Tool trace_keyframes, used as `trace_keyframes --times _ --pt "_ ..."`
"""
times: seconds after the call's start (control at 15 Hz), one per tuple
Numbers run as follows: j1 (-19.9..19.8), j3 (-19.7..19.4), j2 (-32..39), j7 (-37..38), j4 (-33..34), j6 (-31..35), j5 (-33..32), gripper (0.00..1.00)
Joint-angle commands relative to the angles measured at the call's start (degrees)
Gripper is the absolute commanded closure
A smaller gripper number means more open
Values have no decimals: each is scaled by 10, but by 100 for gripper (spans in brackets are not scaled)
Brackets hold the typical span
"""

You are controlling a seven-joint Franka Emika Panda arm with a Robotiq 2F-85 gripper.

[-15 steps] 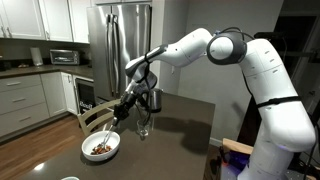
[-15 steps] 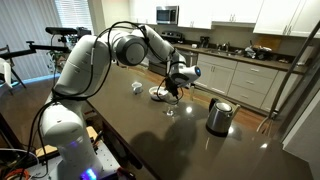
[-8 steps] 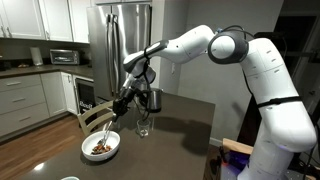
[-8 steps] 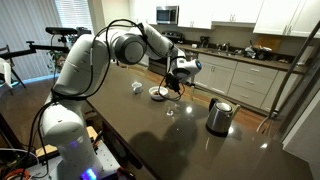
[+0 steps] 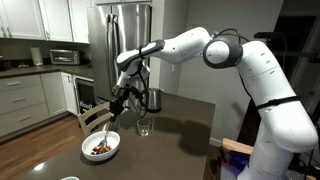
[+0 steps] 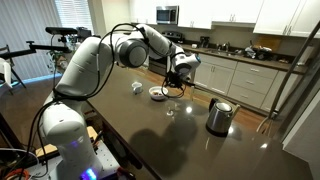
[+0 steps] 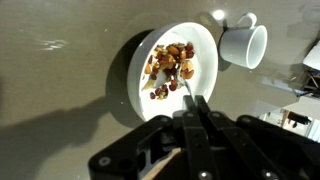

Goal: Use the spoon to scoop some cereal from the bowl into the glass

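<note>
1. Sitting at the left end of the dark table (image 5: 185, 130) in an exterior view, the white bowl (image 5: 100, 147) holds the cereal (image 5: 98, 150), a small heap of brown and reddish pieces. From the wrist view the cereal (image 7: 170, 65) is gathered in the upper half of the bowl (image 7: 140, 90).
2. Slanting down and to the left from the tool, the spoon (image 5: 110, 122) ends over the bowl. In the wrist view the spoon (image 7: 189, 93) shows as a thin light line reaching to the near edge of the cereal heap; whether its tip touches the pieces cannot be told from this angle.
3. Hanging above the bowl and just to its right, the gripper (image 5: 120, 102) has its fingers pressed together on the spoon's handle. In the wrist view the gripper (image 7: 197, 122) fills the bottom of the picture, with the handle coming out between its dark fingers and the cereal directly ahead of it.
4. Standing upright on the table just right of the gripper and lower than it, the clear glass (image 5: 143, 126) is apart from the bowl. It is faint but visible in an exterior view (image 6: 170, 108), between the bowl (image 6: 159, 94) and the kettle.
5. Behind the glass stands the steel kettle (image 5: 153, 99); from the opposite side the kettle (image 6: 219, 117) sits well apart from the bowl.
6. At the upper right of the wrist view, a white mug (image 7: 243, 42) sits just beside the bowl's rim.
</note>
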Motion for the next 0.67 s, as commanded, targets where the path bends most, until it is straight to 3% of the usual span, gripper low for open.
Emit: trace_keyframes --times 0.0,0.6 --pt "7 -2 31 32 56 -16 -55 99" --pt "11 12 38 54 108 -23 -145 99"
